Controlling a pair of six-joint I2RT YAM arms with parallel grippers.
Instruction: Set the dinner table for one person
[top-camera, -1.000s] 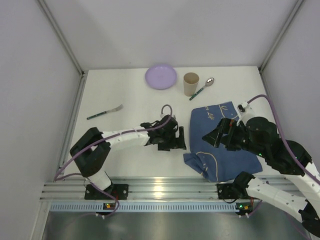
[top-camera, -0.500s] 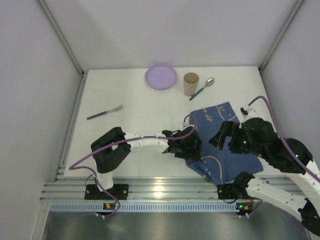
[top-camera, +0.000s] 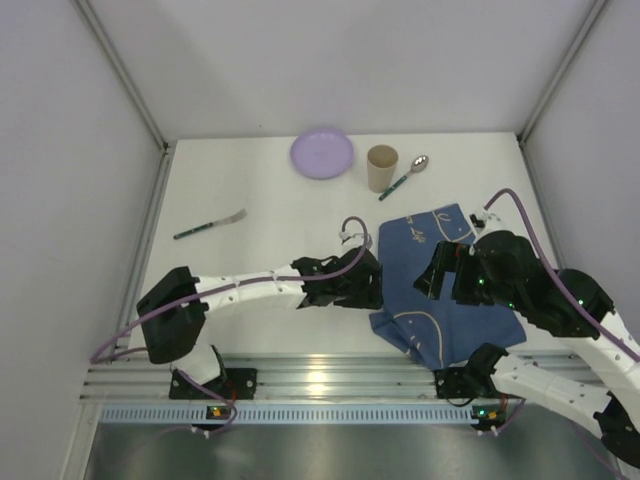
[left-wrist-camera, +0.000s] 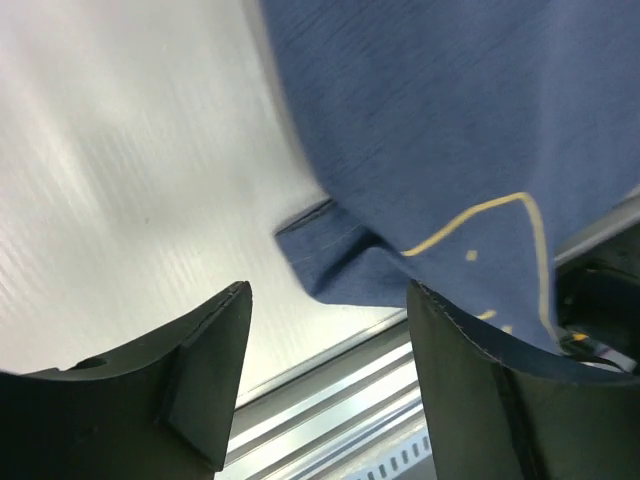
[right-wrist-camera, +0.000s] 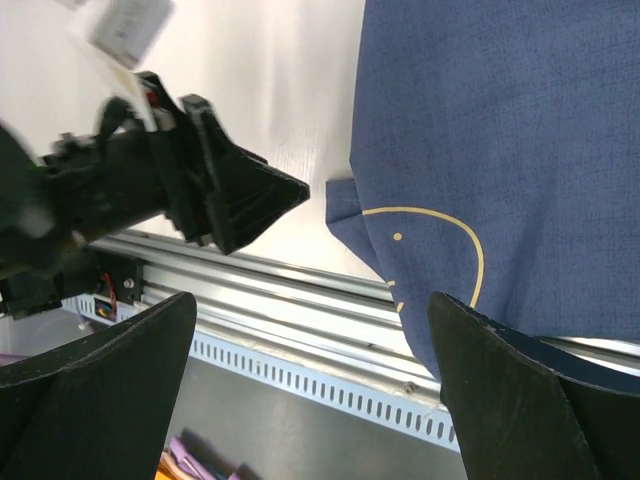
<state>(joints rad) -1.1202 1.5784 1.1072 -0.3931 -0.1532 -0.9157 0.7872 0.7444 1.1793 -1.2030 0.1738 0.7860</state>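
Note:
The white dinner table (top-camera: 250, 250) carries a blue cloth mat (top-camera: 445, 300) at the near right, rumpled, with its near left corner folded over. My left gripper (top-camera: 372, 287) is open at the mat's left edge. In the left wrist view the mat (left-wrist-camera: 450, 120) and its folded corner (left-wrist-camera: 310, 225) lie just beyond the open gripper (left-wrist-camera: 330, 380). My right gripper (top-camera: 430, 274) hovers open over the mat. In the right wrist view it (right-wrist-camera: 310, 400) is wide open and empty above the mat (right-wrist-camera: 500, 130), with the left gripper (right-wrist-camera: 240, 195) to the left.
A purple plate (top-camera: 322, 154), a tan cup (top-camera: 382, 167) and a spoon (top-camera: 405, 178) stand at the far edge. A fork (top-camera: 210, 224) lies at the left. The ribbed aluminium rail (top-camera: 320, 378) runs along the near edge; the mat's near corner overhangs it.
My left gripper swung right to the mat's left edge, then drew back slightly left. The mat's near left part shifted and bunched. My right gripper moved a little over the mat.

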